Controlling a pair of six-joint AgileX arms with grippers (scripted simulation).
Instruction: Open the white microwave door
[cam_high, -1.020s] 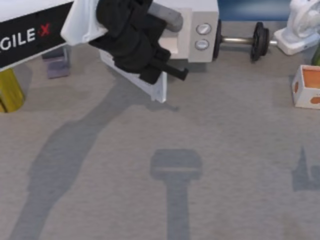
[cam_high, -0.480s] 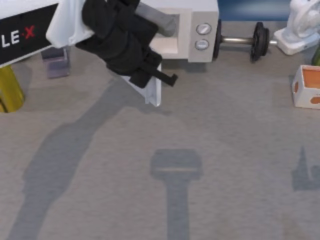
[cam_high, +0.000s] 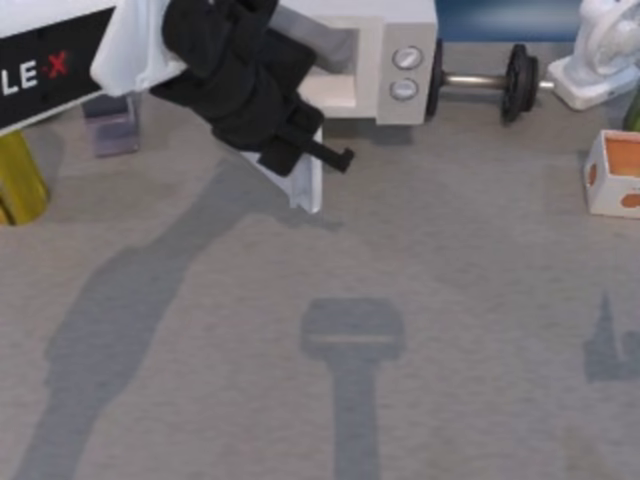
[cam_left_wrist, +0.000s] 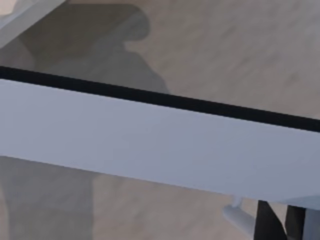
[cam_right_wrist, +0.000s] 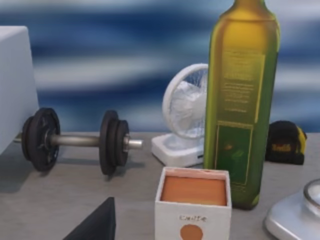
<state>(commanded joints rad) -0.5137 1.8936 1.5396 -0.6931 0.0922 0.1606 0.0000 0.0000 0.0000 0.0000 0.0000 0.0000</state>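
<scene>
The white microwave (cam_high: 398, 28) stands at the table's far edge, its two grey knobs (cam_high: 405, 58) facing front. The white microwave door (cam_high: 306, 184) is swung out toward the near side, baring the pale interior (cam_high: 335, 92). My left gripper (cam_high: 322, 158) reaches down over the door's free end and is shut on it, one black finger showing on the right of the panel. In the left wrist view the door's top edge (cam_left_wrist: 150, 140) crosses the whole picture, with dark fingers (cam_left_wrist: 267, 224) low beside it. My right gripper (cam_right_wrist: 95, 225) is parked off the top view's right.
A dumbbell (cam_high: 480, 80) lies right of the microwave, then a white fan (cam_high: 600, 50) and an orange-and-white box (cam_high: 615, 172). A yellow bottle (cam_high: 18, 180) and a purple block (cam_high: 110, 125) stand at the left. A green oil bottle (cam_right_wrist: 245, 100) stands by the box.
The left gripper has pulled leftward and the door has swung further open with it; over the last half second almost nothing has moved. The right arm stays still.
</scene>
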